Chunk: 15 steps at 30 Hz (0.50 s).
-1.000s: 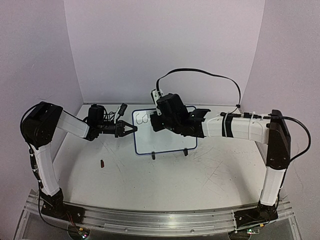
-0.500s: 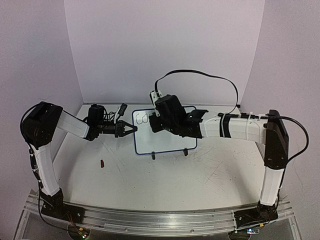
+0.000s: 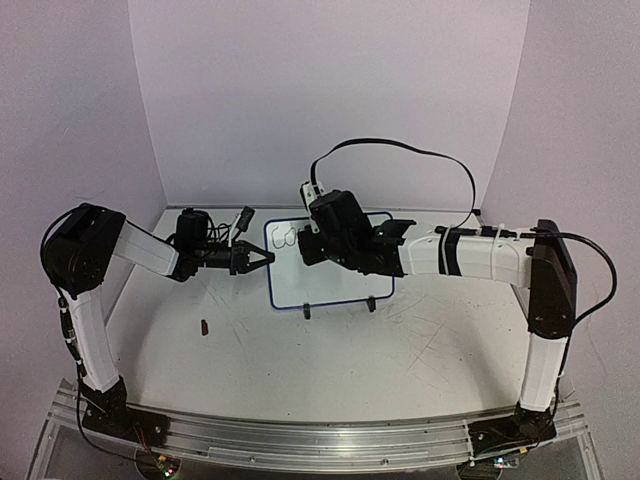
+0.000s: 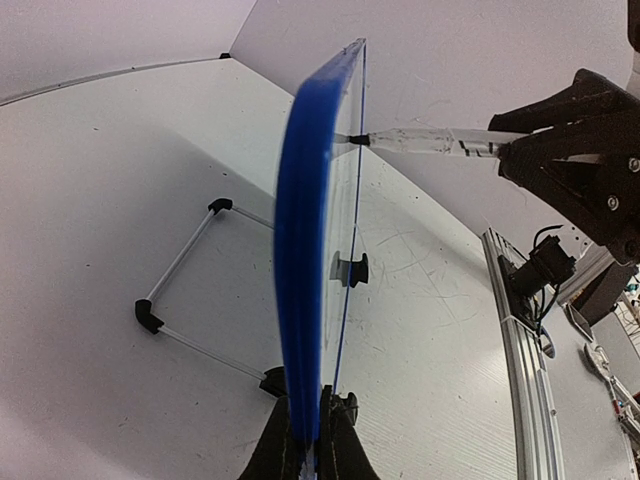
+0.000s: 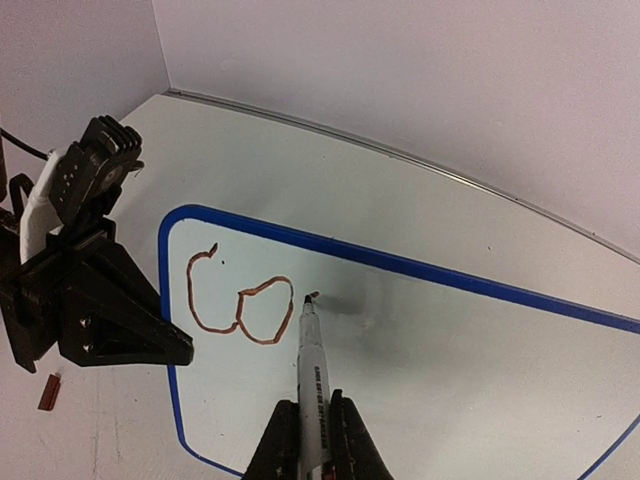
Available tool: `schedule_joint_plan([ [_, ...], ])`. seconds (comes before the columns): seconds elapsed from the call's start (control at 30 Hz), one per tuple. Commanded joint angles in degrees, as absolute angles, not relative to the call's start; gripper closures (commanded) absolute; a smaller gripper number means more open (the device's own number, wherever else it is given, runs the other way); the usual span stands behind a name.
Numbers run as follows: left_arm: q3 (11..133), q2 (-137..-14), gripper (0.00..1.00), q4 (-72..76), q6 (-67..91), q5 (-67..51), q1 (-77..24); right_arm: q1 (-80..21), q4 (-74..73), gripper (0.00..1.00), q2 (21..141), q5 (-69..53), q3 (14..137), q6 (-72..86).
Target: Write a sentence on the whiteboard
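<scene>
Whiteboard [image 3: 330, 285] at its left edge: the left jaws are clamped shut on it, with the blue frame [image 4: 300, 300] pinched between them. The right jaws are closed on a marker [image 5: 311, 380], whose dark tip touches the white face near the board's upper left corner. Just left of that tip is the sentence [image 5: 240, 305], so far only two loopy red-brown letters, a "C" and an "o", which touch each other. The board is a glossy white rectangle with a thin blue rounded frame. It stands on the tabletop [image 3: 330, 365] on two small black clip feet [image 3: 307, 312], between the two arms. Behind the board, a thin wire stand [image 4: 180, 290] with black corners lies on the tabletop. Left of the board, nearer the arm bases, lies a small red-brown piece [image 3: 204, 325], well apart from it.
</scene>
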<state>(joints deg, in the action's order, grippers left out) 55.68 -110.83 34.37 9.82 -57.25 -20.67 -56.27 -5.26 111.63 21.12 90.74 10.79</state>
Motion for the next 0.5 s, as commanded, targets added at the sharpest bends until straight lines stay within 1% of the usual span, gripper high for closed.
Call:
schedule_joint_plan([
  [0.0,56.24,-109.31,1.0,32.69,7.47,-52.47,-20.4,-56.24,-5.18,1.0,111.63,20.87,91.22,12.27],
  [0.47,56.24,-109.31,1.0,32.55,7.47,-52.5,-20.31,-56.41,-5.36,1.0,110.68,20.42,89.09,13.61],
])
